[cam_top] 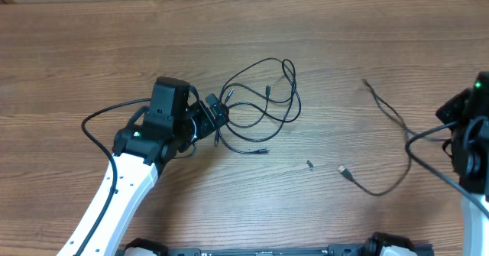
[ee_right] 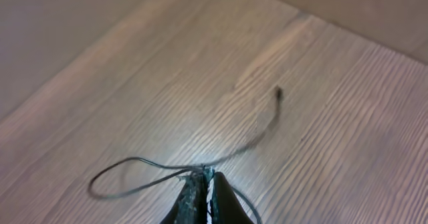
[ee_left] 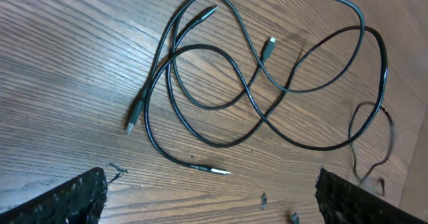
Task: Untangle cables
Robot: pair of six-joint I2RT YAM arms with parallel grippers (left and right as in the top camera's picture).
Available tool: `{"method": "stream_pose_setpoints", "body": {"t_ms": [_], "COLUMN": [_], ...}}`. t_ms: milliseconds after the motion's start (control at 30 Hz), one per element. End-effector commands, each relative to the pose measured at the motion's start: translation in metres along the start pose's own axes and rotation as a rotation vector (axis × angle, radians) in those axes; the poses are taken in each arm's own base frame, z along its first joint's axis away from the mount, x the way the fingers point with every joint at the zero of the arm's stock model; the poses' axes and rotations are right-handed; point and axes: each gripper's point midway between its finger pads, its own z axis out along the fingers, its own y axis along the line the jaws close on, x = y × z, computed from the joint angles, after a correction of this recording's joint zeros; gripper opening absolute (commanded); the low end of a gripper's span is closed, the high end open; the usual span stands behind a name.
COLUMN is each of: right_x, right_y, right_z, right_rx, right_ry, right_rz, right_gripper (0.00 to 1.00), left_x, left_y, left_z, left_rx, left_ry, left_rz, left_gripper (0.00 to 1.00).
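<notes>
Two arms: left end effector (cam_top: 219, 117) spread beside looped cables (cam_top: 267, 107), right end effector (ee_right: 204, 182) pinching separate strand (cam_top: 388, 110); seize one plug end (ee_left: 215, 172).

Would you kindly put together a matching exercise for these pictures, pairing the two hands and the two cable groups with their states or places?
Column A
1. left hand
2. right hand
3. tangled cables
4. loose cable

Column B
a. a single strand lying on the right side of the table
b. wide open, next to the loops
c. overlapping loops near the middle of the table
d. shut on a thin strand

Pairs: 1-b; 2-d; 3-c; 4-a
</notes>
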Motion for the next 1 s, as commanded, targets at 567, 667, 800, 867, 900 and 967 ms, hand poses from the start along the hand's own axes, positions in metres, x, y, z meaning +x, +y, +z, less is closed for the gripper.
{"method": "stream_pose_setpoints", "body": {"t_ms": [567, 667, 800, 867, 900, 967], "right_x": [0.007, 0.010, 0.011, 0.011, 0.011, 0.012], "right_y": [-0.007, -0.007, -0.008, -0.007, -0.006, -0.006], "right_z": [0.055, 0.062, 0.070, 0.073, 0.074, 0.077], "right_rx": [0.090, 0.103, 0.125, 0.126, 0.127, 0.130], "right_ry": [0.129, 0.144, 0.153, 0.155, 0.157, 0.162], "right_rz": [0.018, 0.011, 0.004, 0.004, 0.003, 0.001], "right_gripper": [0.04, 0.04, 0.04, 0.04, 0.04, 0.04], "left_x": [-0.002, -0.002, -0.002, -0.002, -0.002, -0.002], "left_y": [-0.004, -0.004, -0.004, -0.004, -0.004, -0.004], "left_z": [-0.003, -0.003, -0.003, -0.003, -0.003, -0.003], "left_rx": [0.005, 0.004, 0.004, 0.004, 0.004, 0.004], "left_ry": [-0.015, -0.016, -0.016, -0.016, -0.016, -0.016], "left_rz": [0.012, 0.012, 0.012, 0.012, 0.012, 0.012], "left_gripper": [1.00, 1.00, 1.00, 0.99, 0.99, 1.00]}}
